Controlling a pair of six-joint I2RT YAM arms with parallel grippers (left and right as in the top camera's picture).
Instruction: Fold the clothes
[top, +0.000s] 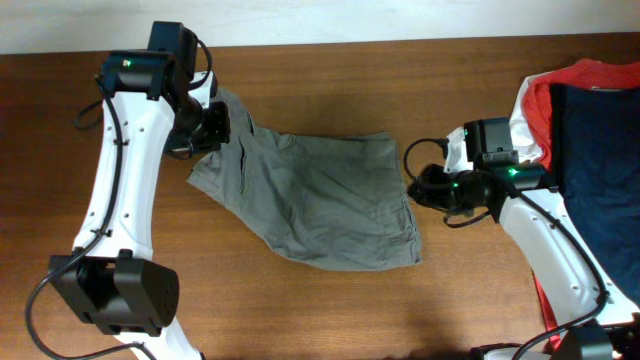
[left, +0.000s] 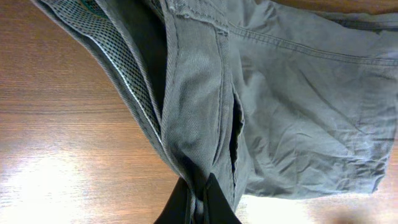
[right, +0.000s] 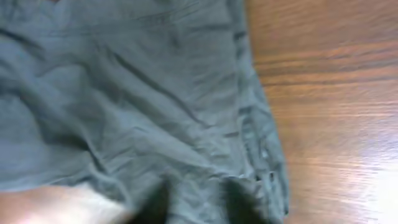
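Brown wooden table (top: 330, 310) carries the grey-olive clothes (top: 320, 200) spread between both grippers, the left gripper (left: 198, 202) pinching fabric beside the pocket slit (left: 234, 134), the right gripper (top: 413, 188) at the opposite hem, still closing and holding nothing yet.

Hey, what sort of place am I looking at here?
Probably a robot lab bench, not a home: two white robot arms handle grey-olive shorts on a wooden table, with more clothes piled alongside.

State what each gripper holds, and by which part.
Left gripper: the shorts, pinched at a fold beside the slit pocket. Right gripper: at the shorts' opposite edge, but still closing, holding nothing yet.
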